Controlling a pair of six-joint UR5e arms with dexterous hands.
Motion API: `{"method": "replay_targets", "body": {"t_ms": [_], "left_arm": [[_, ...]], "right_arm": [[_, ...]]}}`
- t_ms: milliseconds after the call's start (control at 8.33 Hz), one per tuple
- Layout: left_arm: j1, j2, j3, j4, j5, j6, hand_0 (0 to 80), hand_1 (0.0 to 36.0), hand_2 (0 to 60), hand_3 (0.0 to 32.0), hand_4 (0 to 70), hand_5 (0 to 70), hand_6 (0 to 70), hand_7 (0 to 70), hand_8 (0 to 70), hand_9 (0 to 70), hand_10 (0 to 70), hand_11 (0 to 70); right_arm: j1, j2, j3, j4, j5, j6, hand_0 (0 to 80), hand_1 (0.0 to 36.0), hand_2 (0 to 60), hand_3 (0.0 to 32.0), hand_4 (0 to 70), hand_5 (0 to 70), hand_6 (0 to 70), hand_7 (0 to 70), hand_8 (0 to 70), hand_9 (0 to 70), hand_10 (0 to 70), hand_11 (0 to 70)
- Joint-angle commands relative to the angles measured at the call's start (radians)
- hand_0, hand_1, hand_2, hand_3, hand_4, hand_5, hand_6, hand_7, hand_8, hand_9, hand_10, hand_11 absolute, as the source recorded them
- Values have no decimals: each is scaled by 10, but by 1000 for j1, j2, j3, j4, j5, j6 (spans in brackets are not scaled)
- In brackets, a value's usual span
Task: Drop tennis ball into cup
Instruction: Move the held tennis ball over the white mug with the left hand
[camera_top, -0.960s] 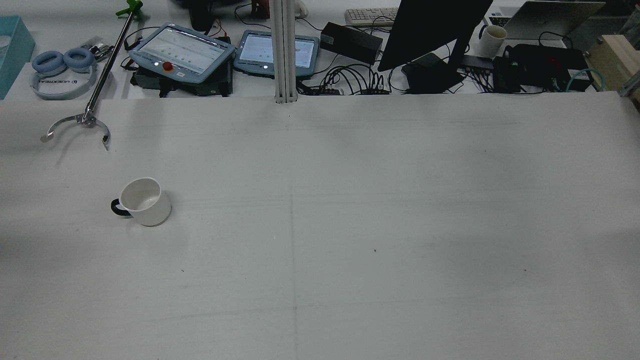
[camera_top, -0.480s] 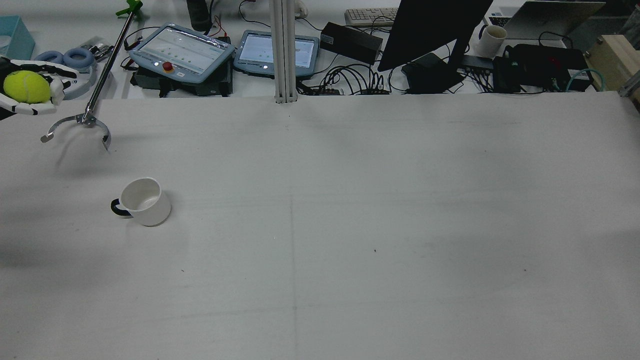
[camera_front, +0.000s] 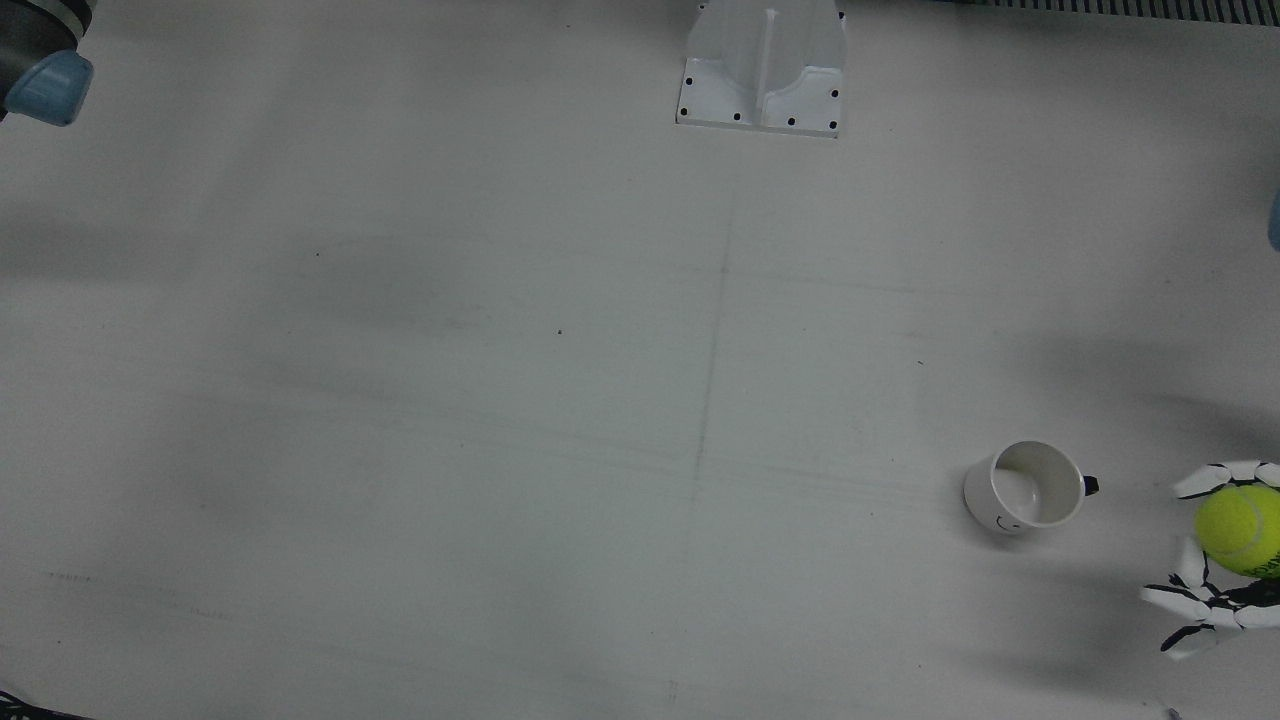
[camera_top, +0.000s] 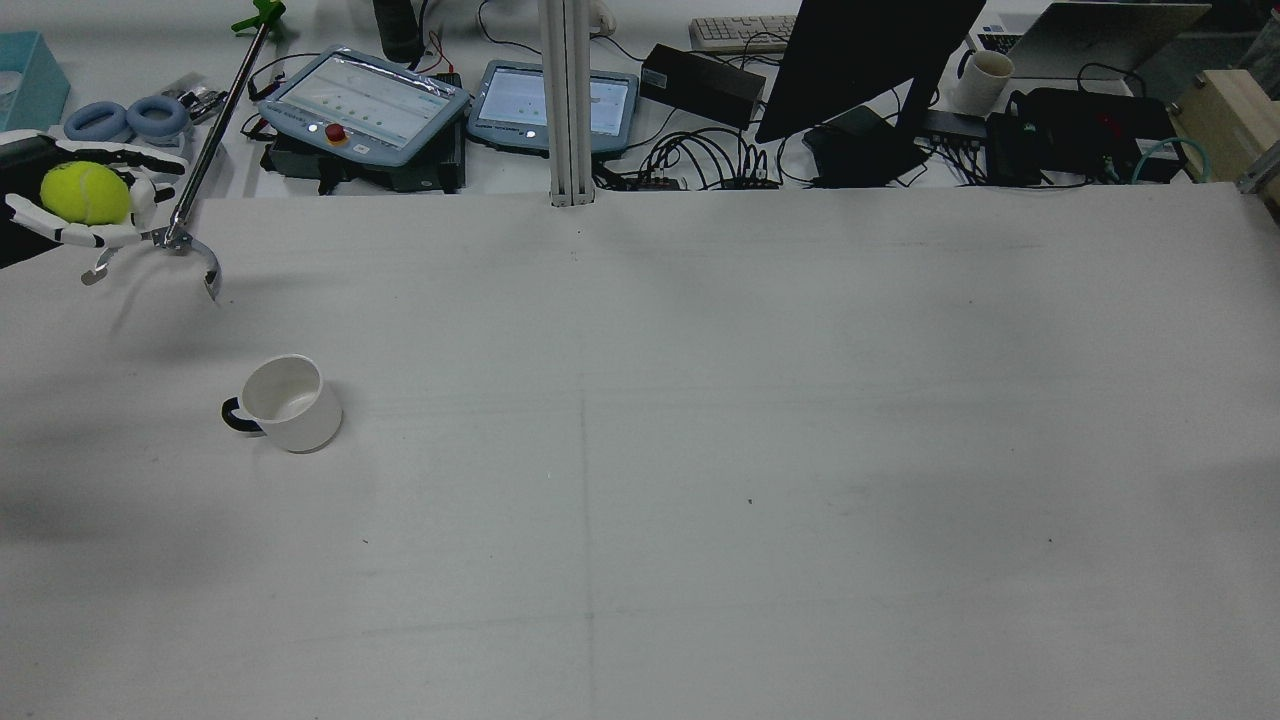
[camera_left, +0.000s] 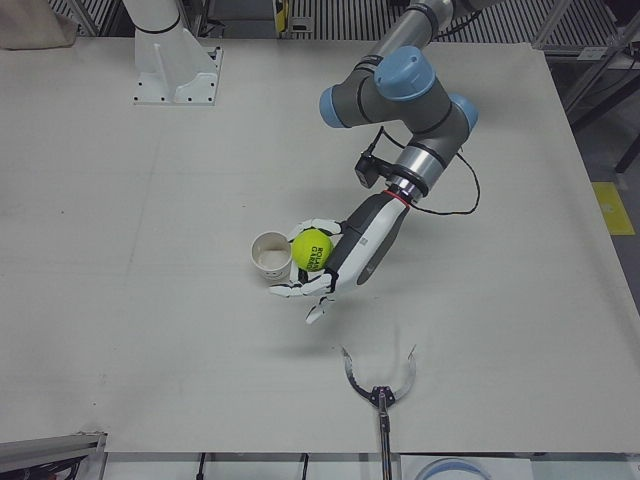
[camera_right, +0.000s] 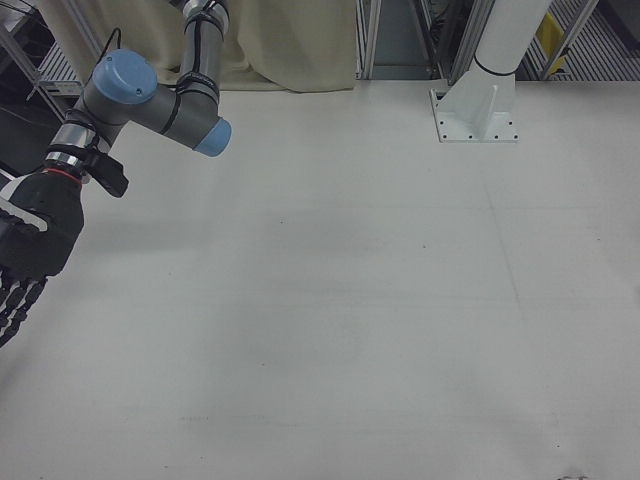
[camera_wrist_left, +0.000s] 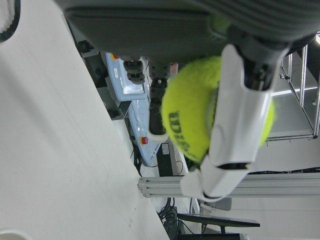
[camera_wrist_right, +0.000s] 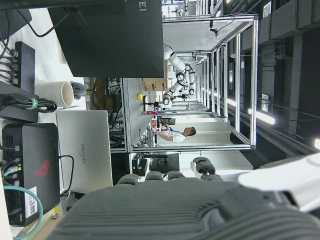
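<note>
The left hand (camera_top: 85, 205), fingers wrapped around the tennis ball (camera_top: 86, 192), has moved inward from the rear view's left edge toward the white mug (camera_top: 290, 403) at its five o'clock. The right hand (camera_right: 25, 255) hangs idle, fingers extended.

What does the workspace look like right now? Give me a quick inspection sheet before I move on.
Surface: white table, bare apart from faint scuffs and a centre seam.
Job's things: white cup upright and empty, dark handle; tennis ball held off the table, not yet over the cup.
Clutter: metal grabber tool lying at the table's far left edge, its claw on the surface beyond the cup.
Hands: left hand shut on the tennis ball; right hand raised off to the side, holding nothing, fingers apart.
Cables: nothing seen on the table; tangled leads on the desk beyond it.
Surroundings: two teach pendants, monitor, laptop, keyboard, headphones, a second mug.
</note>
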Motion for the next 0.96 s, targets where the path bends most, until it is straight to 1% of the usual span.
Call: {"method": "replay_targets", "body": {"t_ms": [0, 120, 240, 360, 480, 600, 720, 840], "left_arm": [[87, -2, -1, -1, -1, 14, 641, 301, 277, 0, 350, 152, 519, 700, 368, 556, 48, 90], [107, 0, -3, -4, -1, 17, 625, 287, 280, 0, 350, 155, 527, 700, 366, 550, 45, 85], [130, 1, -3, -4, -1, 24, 617, 279, 298, 0, 348, 169, 579, 700, 373, 542, 43, 82], [151, 0, -1, -4, -1, 24, 613, 286, 275, 0, 352, 137, 495, 700, 354, 542, 45, 84], [155, 0, -1, -4, -1, 24, 607, 286, 296, 0, 365, 132, 445, 700, 333, 526, 46, 84], [167, 0, -1, -4, -1, 29, 578, 280, 307, 0, 368, 98, 316, 700, 284, 495, 43, 79], [167, 1, -3, -6, -1, 27, 545, 241, 296, 0, 350, 106, 377, 700, 259, 431, 33, 62], [165, 1, -3, -14, 1, 27, 591, 272, 208, 0, 288, 100, 299, 547, 143, 242, 12, 37]], "right_arm": [[0, 0, 0, 0, 0, 0, 0, 0, 0, 0, 0, 0, 0, 0, 0, 0, 0, 0], [0, 0, 0, 0, 0, 0, 0, 0, 0, 0, 0, 0, 0, 0, 0, 0, 0, 0], [0, 0, 0, 0, 0, 0, 0, 0, 0, 0, 0, 0, 0, 0, 0, 0, 0, 0], [0, 0, 0, 0, 0, 0, 0, 0, 0, 0, 0, 0, 0, 0, 0, 0, 0, 0], [0, 0, 0, 0, 0, 0, 0, 0, 0, 0, 0, 0, 0, 0, 0, 0, 0, 0], [0, 0, 0, 0, 0, 0, 0, 0, 0, 0, 0, 0, 0, 0, 0, 0, 0, 0], [0, 0, 0, 0, 0, 0, 0, 0, 0, 0, 0, 0, 0, 0, 0, 0, 0, 0], [0, 0, 0, 0, 0, 0, 0, 0, 0, 0, 0, 0, 0, 0, 0, 0, 0, 0]]}}
